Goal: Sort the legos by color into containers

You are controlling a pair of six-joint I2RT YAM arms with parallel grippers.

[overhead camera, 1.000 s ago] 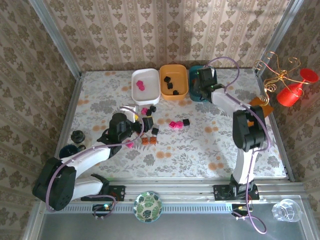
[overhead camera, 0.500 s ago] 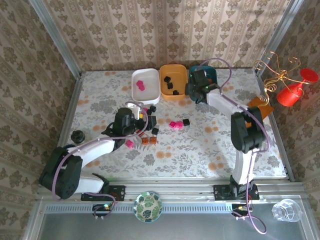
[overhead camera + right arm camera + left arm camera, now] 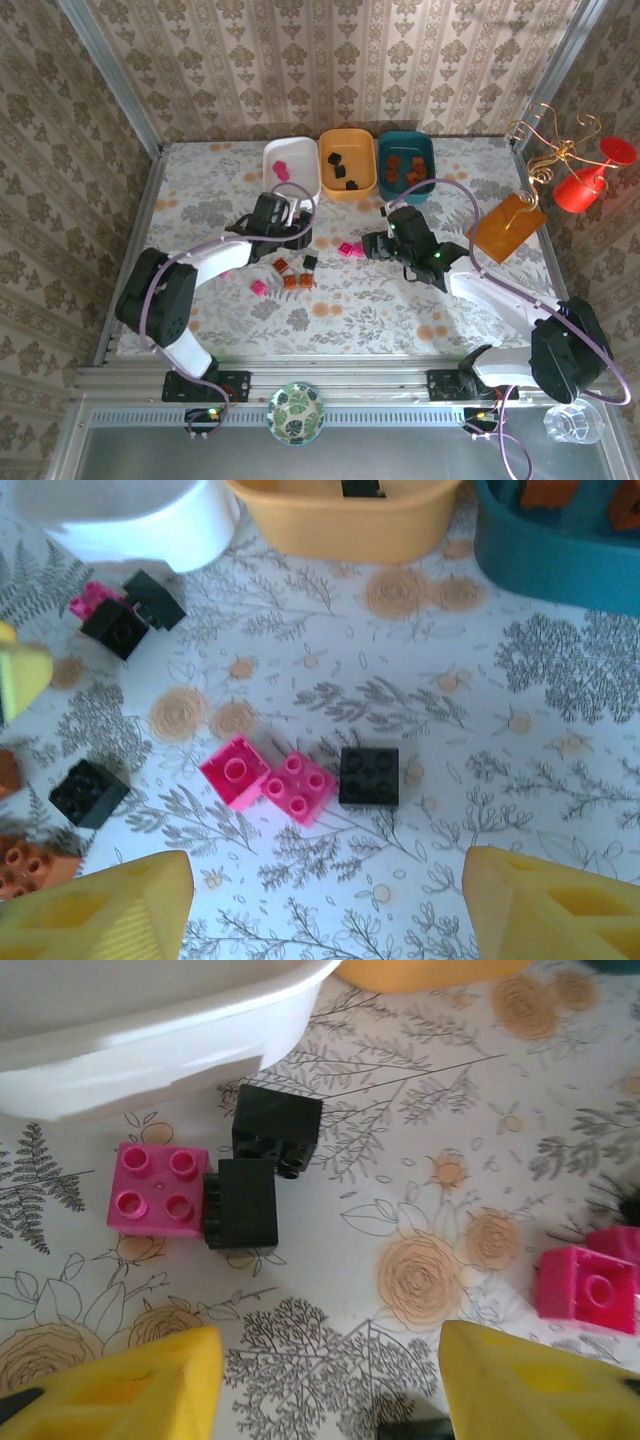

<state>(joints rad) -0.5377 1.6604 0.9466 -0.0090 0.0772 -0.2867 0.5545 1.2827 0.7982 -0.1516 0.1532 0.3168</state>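
Note:
In the top view the white tray [image 3: 291, 180] holds pink legos, the orange-yellow tray [image 3: 347, 182] black ones, the teal tray [image 3: 406, 185] orange-brown ones. My left gripper [image 3: 295, 228] [image 3: 325, 1390] is open just in front of the white tray [image 3: 150, 1020], over bare cloth. A pink lego [image 3: 158, 1189] and two black legos [image 3: 240, 1203] lie ahead of it. My right gripper [image 3: 372, 245] [image 3: 325, 910] is open at mid-table, with two pink legos [image 3: 270, 778] and a black lego [image 3: 369, 776] just ahead of its fingers.
Loose legos lie between the arms: black [image 3: 310, 262], orange-brown [image 3: 295, 281], pink [image 3: 259, 288]. An orange card [image 3: 505, 228] stands at the right. A red cup on a wire stand [image 3: 590, 175] sits in front of the right wall. A green bowl [image 3: 296, 412] rests on the front rail.
My right arm has swung back from over the teal tray to mid-table and its jaws have opened. My left gripper has moved down in front of the white tray.

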